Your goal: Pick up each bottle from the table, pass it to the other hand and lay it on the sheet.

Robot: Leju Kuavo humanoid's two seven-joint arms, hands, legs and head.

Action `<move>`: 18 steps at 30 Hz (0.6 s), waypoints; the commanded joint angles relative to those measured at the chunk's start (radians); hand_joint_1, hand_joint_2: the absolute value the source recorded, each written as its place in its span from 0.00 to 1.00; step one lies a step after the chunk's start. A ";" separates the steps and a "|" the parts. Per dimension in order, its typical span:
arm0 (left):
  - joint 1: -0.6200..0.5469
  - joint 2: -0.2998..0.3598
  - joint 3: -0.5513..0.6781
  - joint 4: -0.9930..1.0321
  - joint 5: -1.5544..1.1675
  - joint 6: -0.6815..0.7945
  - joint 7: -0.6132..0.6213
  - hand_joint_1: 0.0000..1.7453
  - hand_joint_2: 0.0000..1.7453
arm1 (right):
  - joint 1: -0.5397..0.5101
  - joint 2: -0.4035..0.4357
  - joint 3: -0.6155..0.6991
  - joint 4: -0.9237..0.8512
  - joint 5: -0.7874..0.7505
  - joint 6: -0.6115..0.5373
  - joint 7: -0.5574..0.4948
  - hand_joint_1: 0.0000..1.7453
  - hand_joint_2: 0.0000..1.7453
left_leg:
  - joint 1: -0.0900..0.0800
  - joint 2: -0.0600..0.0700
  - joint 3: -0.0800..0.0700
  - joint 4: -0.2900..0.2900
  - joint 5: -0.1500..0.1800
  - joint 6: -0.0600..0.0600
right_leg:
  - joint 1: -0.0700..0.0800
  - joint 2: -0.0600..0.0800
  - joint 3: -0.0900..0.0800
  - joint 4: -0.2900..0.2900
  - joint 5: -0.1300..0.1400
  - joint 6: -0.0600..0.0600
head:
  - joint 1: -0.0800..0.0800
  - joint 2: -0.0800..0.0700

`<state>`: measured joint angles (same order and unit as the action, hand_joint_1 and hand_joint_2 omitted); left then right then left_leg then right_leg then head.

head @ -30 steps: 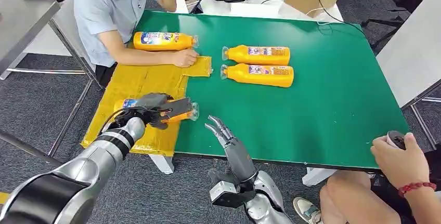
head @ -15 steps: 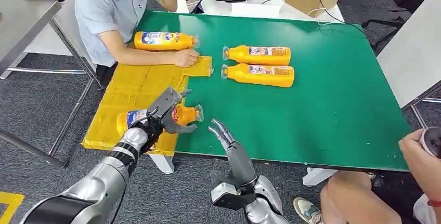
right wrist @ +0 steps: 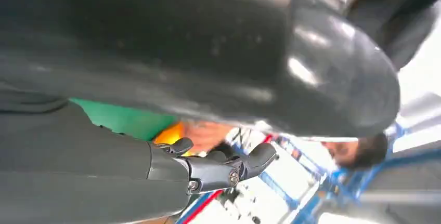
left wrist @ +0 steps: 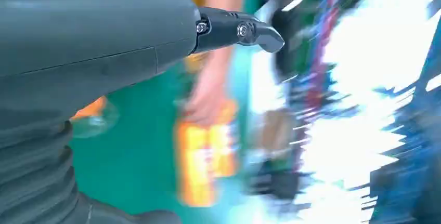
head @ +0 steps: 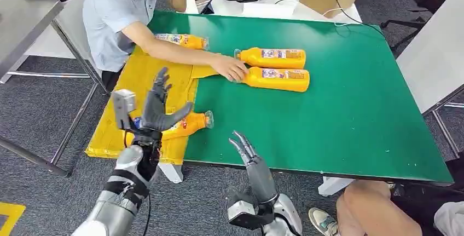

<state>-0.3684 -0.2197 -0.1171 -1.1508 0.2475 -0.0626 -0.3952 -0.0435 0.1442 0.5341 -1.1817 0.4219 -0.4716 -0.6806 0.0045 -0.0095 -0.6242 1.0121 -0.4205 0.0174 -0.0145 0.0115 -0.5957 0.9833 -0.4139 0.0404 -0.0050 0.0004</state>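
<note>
Left hand (head: pixel 157 107) raised over the sheet (head: pixel 137 91), fingers (head: pixel 160 78) spread, empty; a bottle (head: pixel 189 123) lies on the sheet. Right hand (head: pixel 247 151), fingers apart, near the counter (head: pixel 350 110) edge.

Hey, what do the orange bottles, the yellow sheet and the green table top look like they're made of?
Orange bottles: probably glossy plastic; smooth coloured bodies, printed labels, clear caps. Yellow sheet: looks like flat cardboard wrapped in shiny yellow tape; seams and creases show, so that is a guess. Green table top: a smooth, even green surface, with a soft sheen; I cannot tell what material.
</note>
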 commanded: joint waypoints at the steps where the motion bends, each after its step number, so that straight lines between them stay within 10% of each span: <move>1: 0.293 0.026 -0.027 -0.504 0.113 0.066 -0.062 0.00 1.00 | 0.064 -0.051 -0.101 -0.148 0.070 -0.020 0.014 0.00 0.00 | 0.000 0.003 0.004 -0.001 -0.003 -0.001 | 0.000 0.002 0.003 -0.001 -0.002 -0.001 | 0.000 0.000; 2: 0.325 0.025 -0.032 -0.521 0.060 0.098 -0.089 0.00 1.00 | 0.069 -0.052 -0.125 -0.149 0.112 -0.044 0.050 0.00 1.00 | 0.000 0.004 0.007 0.000 -0.005 -0.001 | 0.001 0.002 0.006 -0.001 -0.004 -0.002 | 0.000 0.000; 7: 0.567 -0.008 -0.019 -0.665 -0.153 0.271 -0.229 0.00 1.00 | 0.038 -0.113 -0.332 -0.111 0.301 -0.032 0.266 0.00 1.00 | -0.001 0.005 0.007 -0.002 -0.005 0.000 | 0.000 0.004 0.006 -0.003 -0.003 -0.001 | 0.000 0.000; 18: 0.526 -0.002 -0.068 -0.645 -0.163 0.261 -0.198 0.00 1.00 | -0.190 -0.159 -0.439 0.199 0.490 0.060 0.443 0.00 1.00 | -0.001 0.000 0.004 -0.001 -0.002 0.000 | -0.001 -0.001 0.004 -0.002 -0.001 -0.002 | 0.000 0.000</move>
<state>0.1747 -0.2300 -0.1412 -1.7891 0.0797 0.2159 -0.6172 -0.0733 0.0263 0.1705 -1.2523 0.8660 -0.4722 -0.3219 0.0036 -0.0103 -0.6240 1.0119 -0.4213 0.0184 -0.0154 0.0112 -0.5954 0.9822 -0.4143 0.0402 -0.0050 0.0004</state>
